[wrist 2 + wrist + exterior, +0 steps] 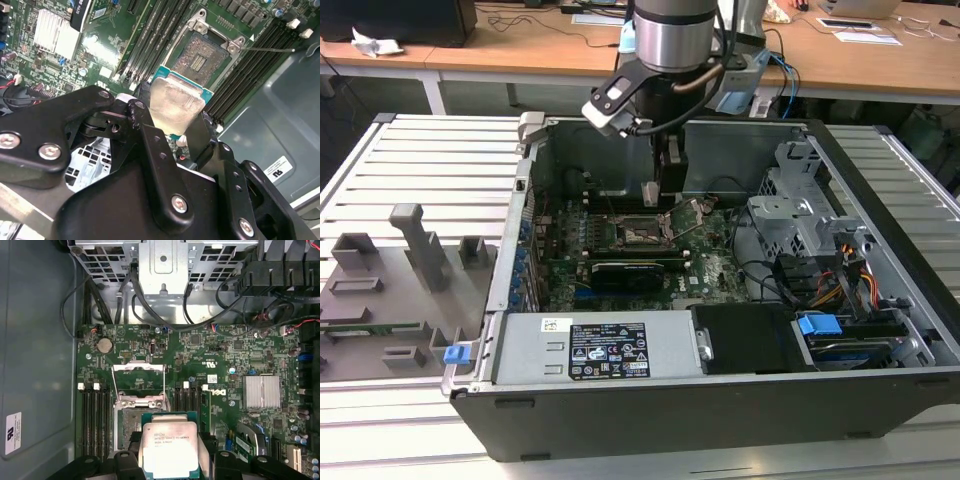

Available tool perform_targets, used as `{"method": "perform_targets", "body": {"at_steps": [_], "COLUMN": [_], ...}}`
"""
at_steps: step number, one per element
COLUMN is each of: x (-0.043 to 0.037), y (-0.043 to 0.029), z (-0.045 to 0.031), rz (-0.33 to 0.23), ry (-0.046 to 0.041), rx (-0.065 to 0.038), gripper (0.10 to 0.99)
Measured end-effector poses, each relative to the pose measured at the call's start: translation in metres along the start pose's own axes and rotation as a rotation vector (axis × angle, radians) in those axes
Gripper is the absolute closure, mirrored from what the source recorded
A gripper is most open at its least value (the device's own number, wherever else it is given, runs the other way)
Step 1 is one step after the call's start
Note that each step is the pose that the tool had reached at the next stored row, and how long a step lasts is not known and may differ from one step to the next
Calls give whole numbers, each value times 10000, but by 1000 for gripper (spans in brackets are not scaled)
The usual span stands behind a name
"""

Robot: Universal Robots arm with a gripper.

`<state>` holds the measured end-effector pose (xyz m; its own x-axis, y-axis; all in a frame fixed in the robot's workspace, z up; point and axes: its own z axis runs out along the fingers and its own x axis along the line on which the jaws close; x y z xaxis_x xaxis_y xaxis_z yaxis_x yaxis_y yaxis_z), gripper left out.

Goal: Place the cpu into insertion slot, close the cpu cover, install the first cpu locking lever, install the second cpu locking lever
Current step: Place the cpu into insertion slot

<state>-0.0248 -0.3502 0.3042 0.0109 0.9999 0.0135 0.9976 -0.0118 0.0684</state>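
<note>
Pincer (172,115): pinching the chip (176,100) by two sides.
Slot (200,56): bare, just below and ahead of the chip, not touching.
Cover (138,367): lifted up.

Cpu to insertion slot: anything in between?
Nothing. In the second wrist view the cpu, held in the gripper, hangs by the uncovered insertion slot; stretch bare.

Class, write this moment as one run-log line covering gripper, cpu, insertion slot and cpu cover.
gripper: shut on cpu | cpu: held, not seated | insertion slot: empty | cpu cover: open
</note>
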Motion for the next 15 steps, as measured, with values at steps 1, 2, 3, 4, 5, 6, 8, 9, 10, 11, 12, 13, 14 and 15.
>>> {"method": "perform_targets", "body": {"at_steps": [1,2,3,4,5,6,8,9,10,11,12,13,14,15], "x": [0,0,0,0,0,0,-1,0,-1,-1,-1,-1,-1,-1], "y": [-1,-1,-1,-1,-2,-2,-2,-3,-3,-3,-3,-3,-3,-3], "z": [5,11,17,21,23,27,32,34,37,39,42,44,46,47], "rz": [1,1,1,0,1,1,1,1,0,1,0,0,1,1], "ry": [0,4,4,2,2,3,2,3,3,3,3,3,3,2], "rx": [1,0,0,0,0,0,0,1,0,0,0,0,0,1], "gripper": [557,557,557,557,557,557,557,557,557,557,557,557,557,557]}}
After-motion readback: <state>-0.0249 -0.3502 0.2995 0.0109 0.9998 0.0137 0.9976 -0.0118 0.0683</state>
